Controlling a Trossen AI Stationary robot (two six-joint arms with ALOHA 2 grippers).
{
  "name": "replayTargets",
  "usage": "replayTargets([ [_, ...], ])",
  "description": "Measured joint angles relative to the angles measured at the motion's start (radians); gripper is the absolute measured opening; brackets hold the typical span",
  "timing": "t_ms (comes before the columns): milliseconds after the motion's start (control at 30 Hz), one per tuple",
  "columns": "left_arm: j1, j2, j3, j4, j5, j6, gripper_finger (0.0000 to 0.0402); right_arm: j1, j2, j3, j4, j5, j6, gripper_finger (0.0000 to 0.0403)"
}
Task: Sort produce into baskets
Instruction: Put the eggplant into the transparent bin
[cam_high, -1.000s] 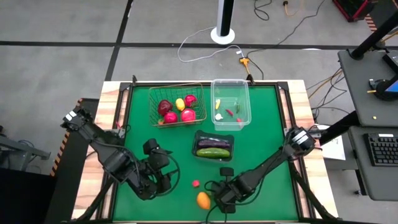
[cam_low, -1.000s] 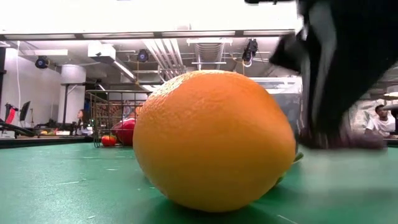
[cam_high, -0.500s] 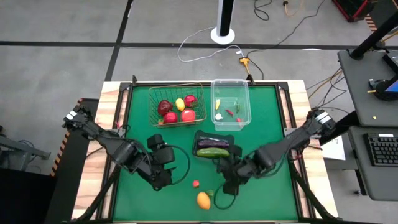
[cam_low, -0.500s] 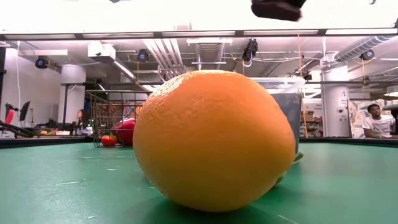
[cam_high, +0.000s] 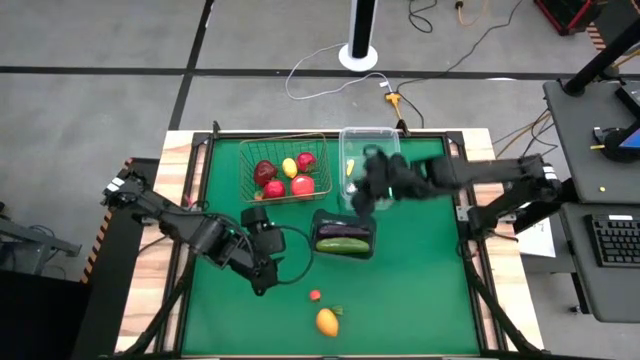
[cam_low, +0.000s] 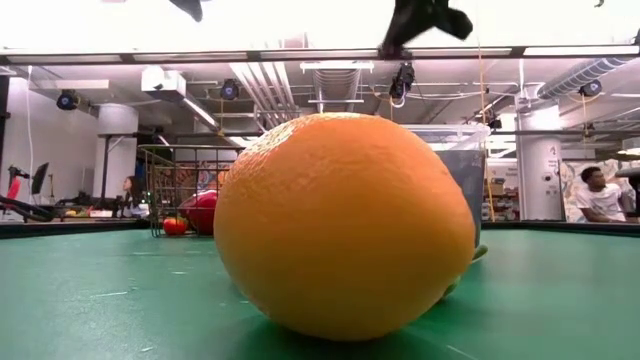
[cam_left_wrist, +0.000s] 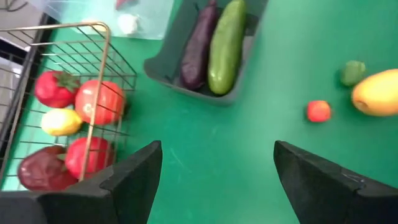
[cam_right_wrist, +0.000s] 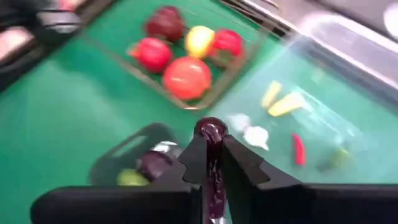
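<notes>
My right gripper (cam_right_wrist: 211, 155) hangs over the gap between the clear tub (cam_high: 372, 165) and the dark tray (cam_high: 345, 240), shut on a small slender dark-red chili (cam_right_wrist: 211, 134). The tray holds a purple eggplant (cam_left_wrist: 198, 46) and a green cucumber (cam_left_wrist: 225, 43). Red fruits and a yellow lemon (cam_high: 290, 167) lie in the wire basket (cam_high: 283, 168). An orange (cam_high: 326, 321), a tiny red piece (cam_high: 315, 295) and a tiny green piece (cam_high: 338, 311) rest on the mat. My left gripper (cam_left_wrist: 214, 177) is open above bare mat, left of them. My right gripper pinches the dark-red chili between its two fingers, which lie along it. The chili's rounded end (cam_right_wrist: 211, 129) sticks out past the fingertips (cam_right_wrist: 194, 155). The fingers slant downward, coming from the table's right side. The chili is lifted clear of the table.
The clear tub holds small yellow, white, red and green pieces (cam_right_wrist: 277, 102). The orange fills the low view (cam_low: 345, 225). Bare green mat (cam_high: 420, 290) lies at the near right. Wooden table edges frame the mat, and cables run on the floor beyond.
My right gripper, shut, has risen from beside the orange at the near edge and swung toward the far edge, rolling as it went. It now hangs by the clear tub, carrying the chili clear of the table. My left gripper has drifted slightly toward the table's middle and rolled.
</notes>
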Motion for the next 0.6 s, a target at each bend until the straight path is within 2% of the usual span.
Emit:
replayTargets([
  [200, 0.056, 0.0, 0.0, 0.003, 0.003, 0.078, 0.0288, -0.226, 0.027, -0.001, -0.063, -0.212, 0.005, 0.0028],
  [400, 0.076, -0.006, 0.0, 0.004, 0.003, 0.122, 0.0288, -0.311, 0.08, -0.002, -0.068, -0.215, -0.012, 0.0038],
  [600, 0.083, -0.027, -0.03, 0.006, -0.015, 0.126, 0.0287, -0.361, 0.113, -0.003, -0.068, -0.215, -0.028, 0.0087],
])
